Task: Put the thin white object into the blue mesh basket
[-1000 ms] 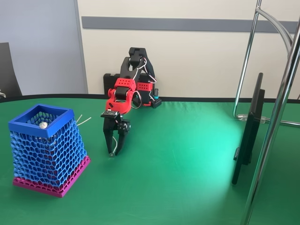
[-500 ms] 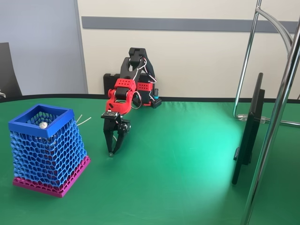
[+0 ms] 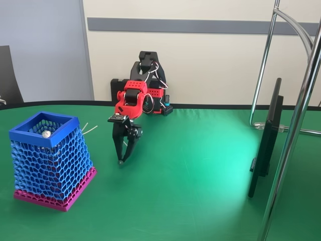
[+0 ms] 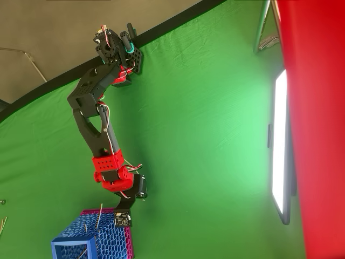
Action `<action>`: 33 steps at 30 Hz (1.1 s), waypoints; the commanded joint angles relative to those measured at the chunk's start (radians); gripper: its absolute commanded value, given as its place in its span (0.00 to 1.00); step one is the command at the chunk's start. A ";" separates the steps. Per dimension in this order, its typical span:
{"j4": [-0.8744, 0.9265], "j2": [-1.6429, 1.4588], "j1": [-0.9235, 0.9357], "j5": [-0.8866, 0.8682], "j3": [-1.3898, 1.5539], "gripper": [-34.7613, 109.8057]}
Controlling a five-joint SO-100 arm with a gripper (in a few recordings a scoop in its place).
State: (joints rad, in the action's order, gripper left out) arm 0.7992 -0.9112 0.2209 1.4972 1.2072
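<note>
In the fixed view my gripper (image 3: 121, 159) points down at a slant just above the green cloth, a hand's width right of the blue mesh basket (image 3: 47, 160). Its jaws are drawn together into a narrow V. They pinch the thin white object (image 3: 120, 162), whose small dark disc tip shows at the fingertips; most of the stick is hidden between the fingers. The basket stands upright on its magenta base. In the overhead view the red wrist (image 4: 114, 178) hangs just above the basket (image 4: 89, 243) at the bottom left.
A small silvery ball (image 3: 46, 134) lies inside the basket. Plain white sticks (image 3: 88, 129) poke out through the back of its mesh. A black monitor (image 3: 266, 140) and chrome stand tubes (image 3: 296, 125) occupy the right side. Open green cloth (image 3: 190, 170) lies between.
The arm has lifted slightly, so the gripper tip sits a little higher and a touch to the right. The jaws have narrowed around the stick.
</note>
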 commanded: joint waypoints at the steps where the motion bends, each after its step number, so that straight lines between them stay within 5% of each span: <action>1: 0.023 -0.029 -0.014 -0.028 -0.061 0.26; 33: 0.230 -0.044 -0.106 -0.457 -0.657 0.25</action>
State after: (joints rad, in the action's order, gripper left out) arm 1.0278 -0.9143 0.1150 1.0738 0.6366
